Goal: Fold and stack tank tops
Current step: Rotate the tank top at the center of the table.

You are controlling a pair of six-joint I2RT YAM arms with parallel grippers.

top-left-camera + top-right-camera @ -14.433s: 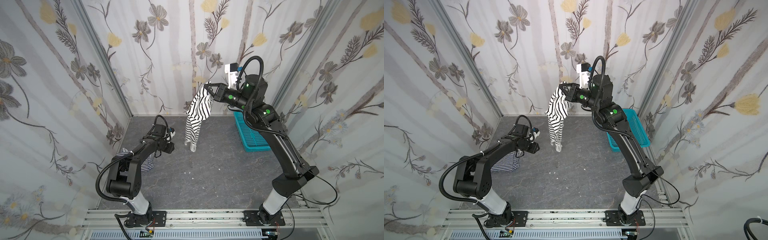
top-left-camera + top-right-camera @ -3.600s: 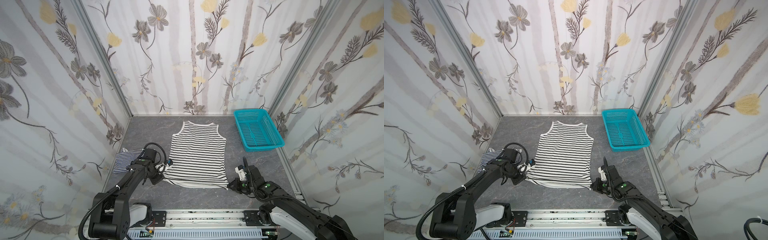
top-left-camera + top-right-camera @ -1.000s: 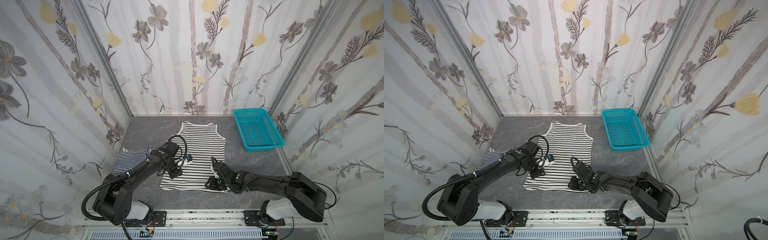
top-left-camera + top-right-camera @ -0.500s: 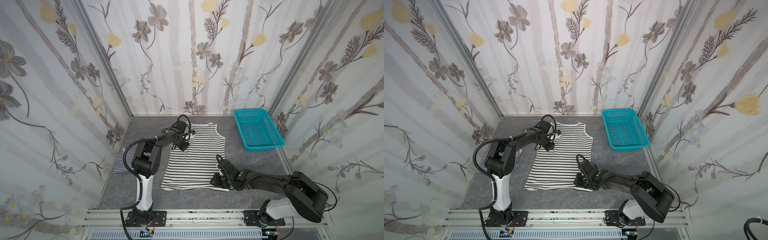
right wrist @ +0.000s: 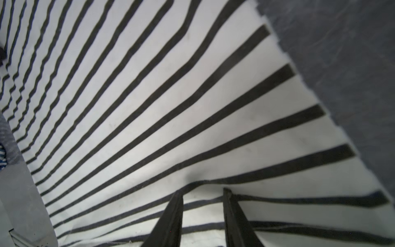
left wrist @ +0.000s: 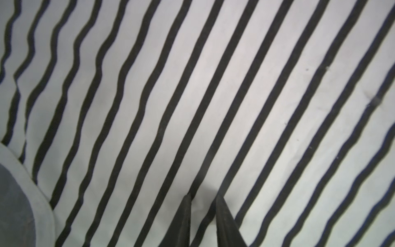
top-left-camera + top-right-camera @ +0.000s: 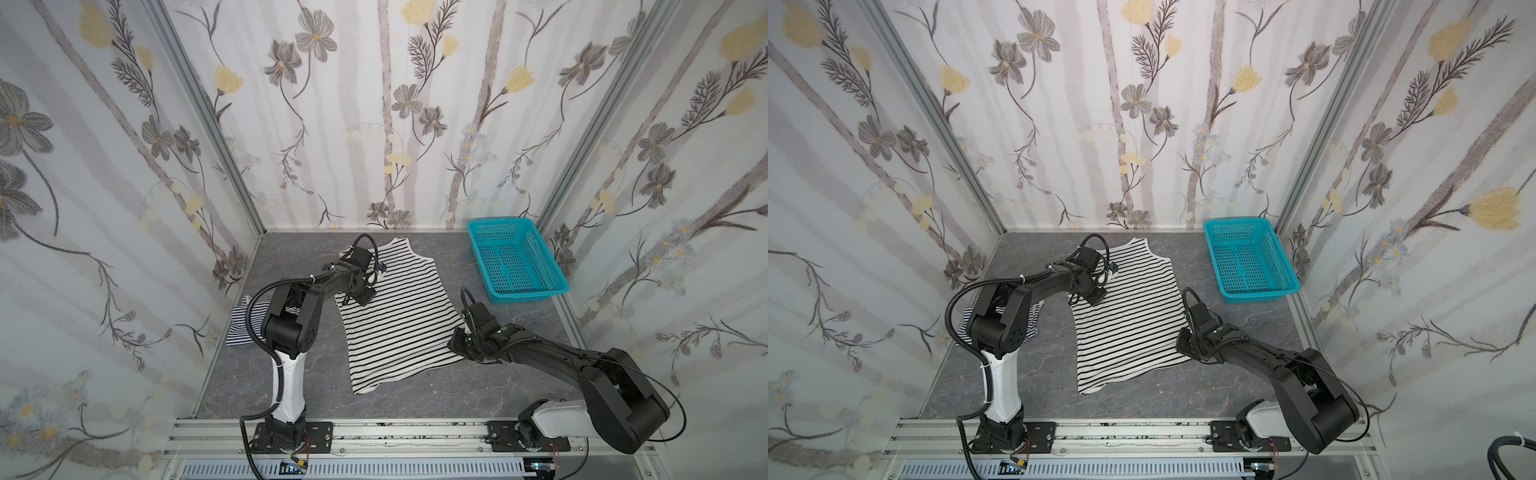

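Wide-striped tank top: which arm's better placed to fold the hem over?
Right, probably. The right gripper is at a hem corner of the wide-striped tank top, fabric puckered between its fingers. The left gripper sits at the shoulder end beside an armhole, better as an anchor.

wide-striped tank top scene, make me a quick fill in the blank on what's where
1. The white tank top with wide-spaced black stripes lies outside the perforated plastic basket, whose colour is ____.
2. The smaller folded top with fine navy-and-white stripes lies on the robot's ____ side.
3. The left gripper is at the wide-striped top's strap end; the right gripper is at the corner of its ____.
Missing words: teal; left; hem.
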